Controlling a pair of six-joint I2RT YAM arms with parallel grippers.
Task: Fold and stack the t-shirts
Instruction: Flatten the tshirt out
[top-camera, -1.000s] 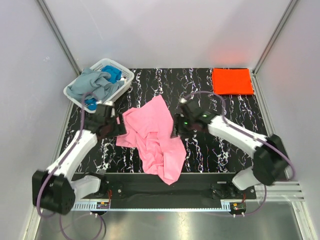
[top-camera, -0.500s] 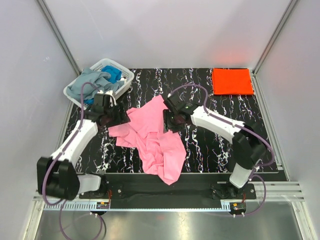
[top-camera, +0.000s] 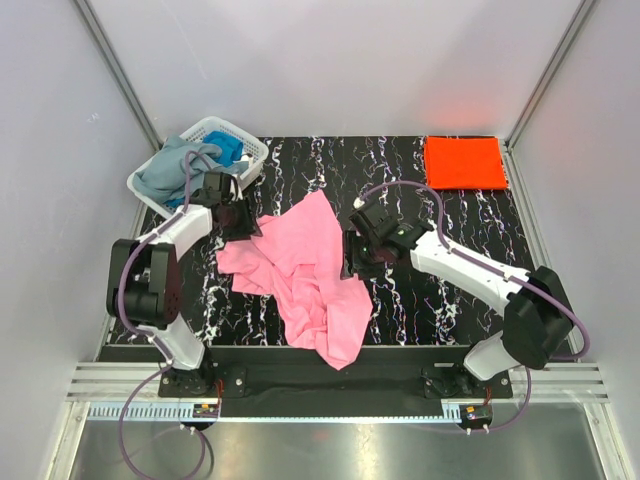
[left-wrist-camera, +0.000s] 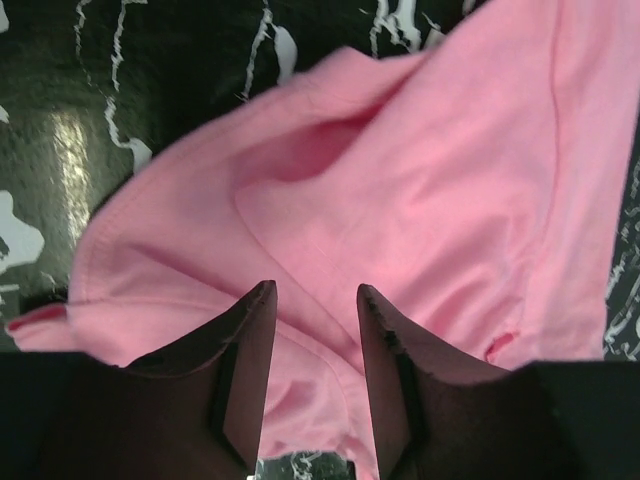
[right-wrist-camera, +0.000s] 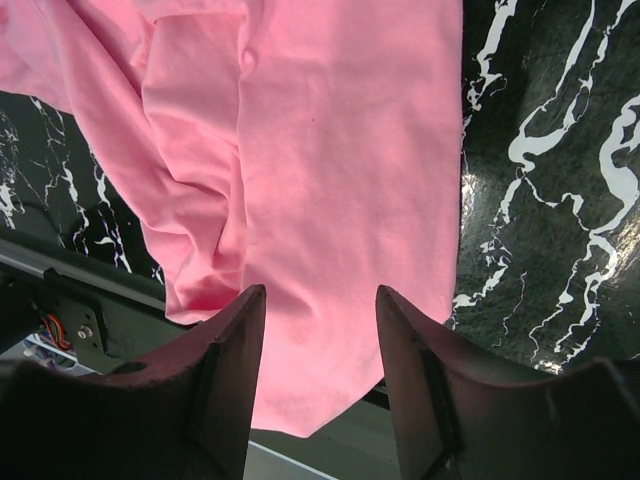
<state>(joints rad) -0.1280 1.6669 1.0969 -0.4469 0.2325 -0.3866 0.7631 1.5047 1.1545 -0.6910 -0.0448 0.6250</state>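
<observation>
From overhead, I see the crumpled soft pink t-shirt (top-camera: 305, 270) lying in the middle of the black, white-veined marble-pattern table (top-camera: 420, 310), one corner reaching the near edge. At the far right corner an orange-red t-shirt (top-camera: 464, 162) sits folded into a flat square. At the far left, a white plastic lattice basket (top-camera: 222, 127) holds a rumpled grey-blue t-shirt (top-camera: 170, 170) and a blue t-shirt (top-camera: 228, 148), the grey-blue one spilling over its rim. My left gripper (top-camera: 238, 220) is down at the pink t-shirt's far-left edge, just beside the basket. My right gripper (top-camera: 352, 258) is at the shirt's right edge.

On the left wrist camera, the left gripper (left-wrist-camera: 316, 290) has its two dark fingers partly apart, with a raised fold of the pink t-shirt (left-wrist-camera: 430, 200) running between them. The cloth fills the gap, but this close up I cannot tell whether the fingers have actually clamped on it or only straddle it. Bare table (left-wrist-camera: 120, 100) shows beyond the hem.

On the right wrist camera, the right gripper (right-wrist-camera: 320, 292) has its fingers partly apart and grasps nothing. The pink t-shirt (right-wrist-camera: 330, 150) lies beneath them, its straight edge running along bare table (right-wrist-camera: 540, 200) on the right of the view.
</observation>
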